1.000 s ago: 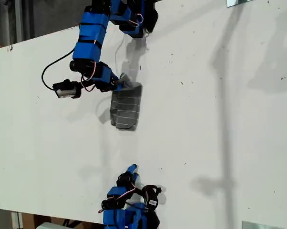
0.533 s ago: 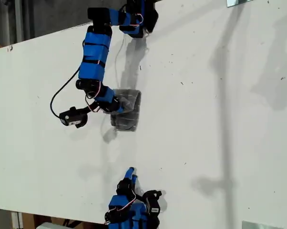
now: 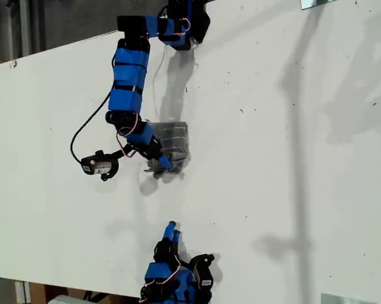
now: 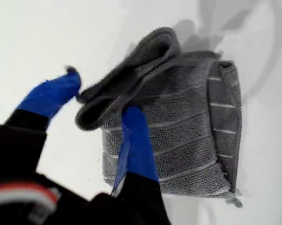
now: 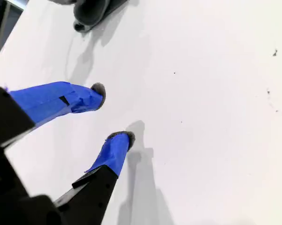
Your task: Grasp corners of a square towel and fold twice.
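First hand (image 4: 101, 105): jaws pinching a rolled flap of the towel (image 4: 183, 136) — one blue finger (image 4: 136, 145) lies over the striped top, the other sits outside the lifted fold.
First arm: reaches from its base at the top of the exterior view down to the towel's lower edge, where the first hand (image 3: 162, 161) grips; a black cable loops off toward that view's left.
Towel (image 3: 170, 142): folded into a small grey block on the desk (image 3: 292, 158), left of centre in the exterior view; white stripes run across its top layer, and stacked layers show along one side in the first wrist view.
Lifted flap: a thick doubled edge raised off the block and curling back over it; which corner it is I cannot tell.
Second hand (image 5: 114, 115): jaws spread, nothing between them, fingertips (image 5: 122, 138) dark-tipped and close over bare desk.
Second arm: folded near its base at the bottom edge of the exterior view, its hand (image 3: 171, 229) pointing up that view — well apart from the towel.
Desk: white, with scattered dark specks and soft shadows.
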